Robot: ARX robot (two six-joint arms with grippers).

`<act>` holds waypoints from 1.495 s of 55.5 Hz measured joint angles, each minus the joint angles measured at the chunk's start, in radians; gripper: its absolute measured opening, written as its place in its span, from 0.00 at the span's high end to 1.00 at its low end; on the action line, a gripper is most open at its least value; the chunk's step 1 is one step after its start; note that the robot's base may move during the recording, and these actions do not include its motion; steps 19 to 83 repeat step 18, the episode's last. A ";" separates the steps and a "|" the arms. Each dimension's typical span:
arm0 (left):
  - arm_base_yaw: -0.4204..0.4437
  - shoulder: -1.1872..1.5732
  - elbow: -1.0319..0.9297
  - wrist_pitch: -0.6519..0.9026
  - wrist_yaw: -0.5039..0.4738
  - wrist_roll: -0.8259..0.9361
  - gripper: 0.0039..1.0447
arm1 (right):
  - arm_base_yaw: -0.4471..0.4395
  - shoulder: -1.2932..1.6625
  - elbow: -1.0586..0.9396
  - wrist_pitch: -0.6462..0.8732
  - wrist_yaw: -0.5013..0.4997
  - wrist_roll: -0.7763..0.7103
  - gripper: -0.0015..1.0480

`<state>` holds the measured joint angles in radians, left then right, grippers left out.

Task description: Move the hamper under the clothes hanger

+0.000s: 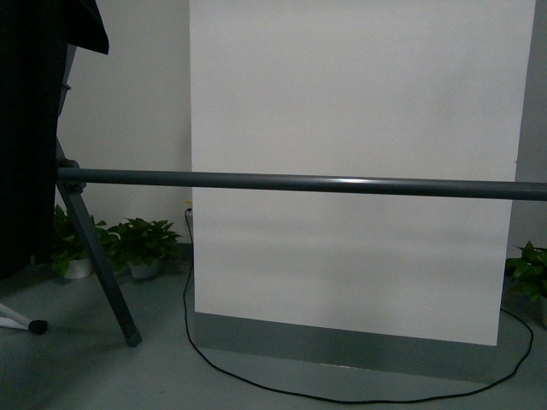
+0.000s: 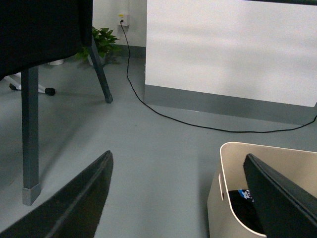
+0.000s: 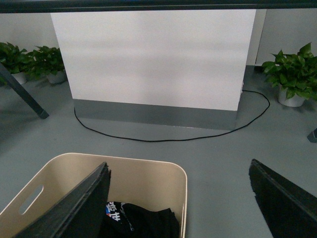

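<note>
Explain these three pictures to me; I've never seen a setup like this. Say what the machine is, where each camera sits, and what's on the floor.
It is a two-armed robot. One camera on its body faces a grey rack bar and a white screen. The other two sit on its wrists. The dark slabs there are the left gripper and right gripper, both open and holding nothing. On the floor stands a beige hamper with dark clothing inside, plus a black cable and potted plants.
</note>
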<state>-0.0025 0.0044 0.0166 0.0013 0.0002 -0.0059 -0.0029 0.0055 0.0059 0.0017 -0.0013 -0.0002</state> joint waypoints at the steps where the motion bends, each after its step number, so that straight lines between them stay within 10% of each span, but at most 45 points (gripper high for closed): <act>1: 0.000 0.000 0.000 0.000 0.000 0.000 0.16 | 0.000 0.000 0.000 0.000 0.000 0.000 0.15; 5: 0.000 0.000 0.000 0.000 0.000 0.001 0.04 | 0.000 0.000 0.000 0.000 0.000 0.001 0.06; 83: 0.000 0.000 0.000 0.000 0.000 0.001 0.06 | 0.000 0.000 0.000 0.000 0.000 0.000 0.07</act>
